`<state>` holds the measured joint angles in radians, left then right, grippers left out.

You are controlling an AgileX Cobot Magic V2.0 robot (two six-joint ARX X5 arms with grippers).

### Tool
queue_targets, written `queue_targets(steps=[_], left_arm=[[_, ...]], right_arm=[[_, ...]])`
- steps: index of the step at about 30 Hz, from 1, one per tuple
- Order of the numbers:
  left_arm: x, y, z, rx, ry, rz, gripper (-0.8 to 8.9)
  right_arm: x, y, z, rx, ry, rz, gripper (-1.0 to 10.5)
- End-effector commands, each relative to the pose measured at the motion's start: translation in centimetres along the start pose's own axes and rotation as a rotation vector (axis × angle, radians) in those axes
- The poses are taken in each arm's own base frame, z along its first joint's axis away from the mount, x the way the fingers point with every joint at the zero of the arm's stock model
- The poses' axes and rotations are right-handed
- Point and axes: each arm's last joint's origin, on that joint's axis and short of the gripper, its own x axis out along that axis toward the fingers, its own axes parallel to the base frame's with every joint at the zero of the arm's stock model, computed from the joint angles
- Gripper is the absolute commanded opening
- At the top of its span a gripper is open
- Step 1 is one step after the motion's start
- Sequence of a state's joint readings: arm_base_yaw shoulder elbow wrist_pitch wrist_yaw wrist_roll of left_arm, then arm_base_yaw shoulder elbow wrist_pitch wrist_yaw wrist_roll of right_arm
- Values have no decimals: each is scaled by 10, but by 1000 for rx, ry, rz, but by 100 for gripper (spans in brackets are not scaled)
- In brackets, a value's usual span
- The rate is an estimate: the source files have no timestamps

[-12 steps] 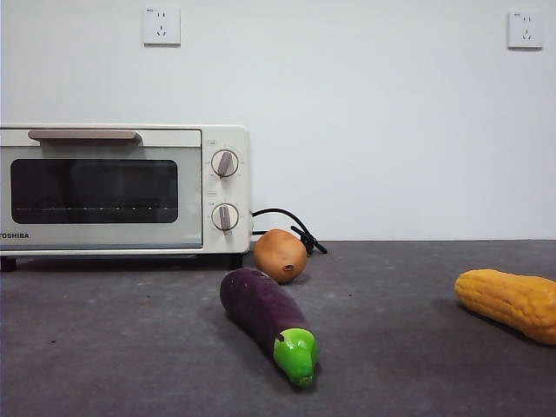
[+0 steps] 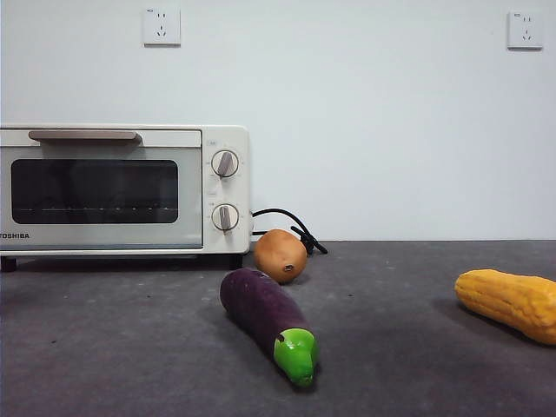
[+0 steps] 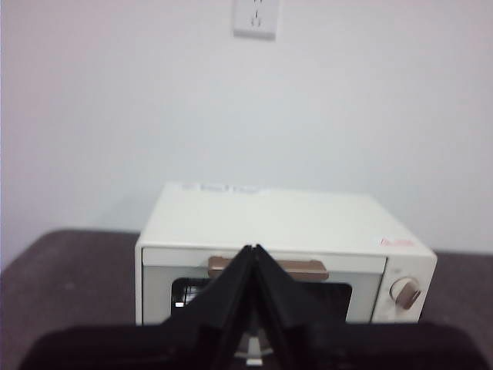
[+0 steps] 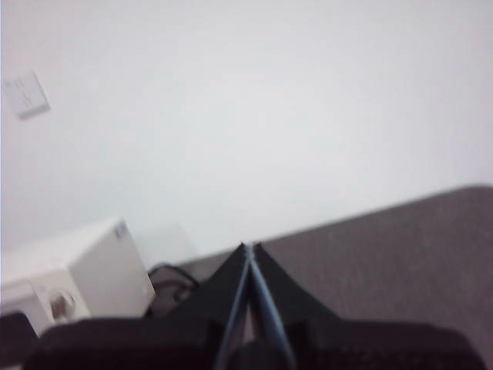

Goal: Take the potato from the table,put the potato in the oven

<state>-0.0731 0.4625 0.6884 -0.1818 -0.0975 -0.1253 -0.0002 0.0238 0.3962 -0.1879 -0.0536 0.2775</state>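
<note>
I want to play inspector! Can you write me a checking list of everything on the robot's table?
Surface: dark grey table, mottled.
Job's things: potato on the table beside the oven; oven door shut.
Clutter: eggplant in front of the potato; corn far off to the side.
Grippers: left gripper faces the oven, jaws shut, holding nothing; right gripper the same, up over the table.
Cables: black cord behind the potato.
Surroundings: white wall, two sockets.

You see the potato point(image 2: 280, 255) on the table point(image 2: 417, 373), just right of the oven point(image 2: 122, 189), behind the eggplant point(image 2: 267, 321); corn point(image 2: 508, 302) lies far right.
</note>
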Motion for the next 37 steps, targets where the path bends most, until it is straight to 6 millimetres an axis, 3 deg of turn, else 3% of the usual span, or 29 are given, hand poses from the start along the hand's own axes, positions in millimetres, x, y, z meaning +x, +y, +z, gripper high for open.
queue_targets(steps=[1,6,12,18,25,37], left_arm=[[22,-4,8,3,97,8,-4],[66,-11,20,11,263,-24,-4],[115,-17,27,20,420,-21,-4],[154,-23,38,27,461,-14,-4],[183,-24,41,24,477,-12,-5],[215,-7,6,-48,639,-78,-5]], right_arm=[[-3,2,6,10,-4,4,1],[-7,2,4,37,88,3,1],[-10,6,-3,129,240,137,1],[-21,8,-9,189,427,182,0],[-25,16,7,249,504,268,-1],[-4,30,55,156,805,304,0]])
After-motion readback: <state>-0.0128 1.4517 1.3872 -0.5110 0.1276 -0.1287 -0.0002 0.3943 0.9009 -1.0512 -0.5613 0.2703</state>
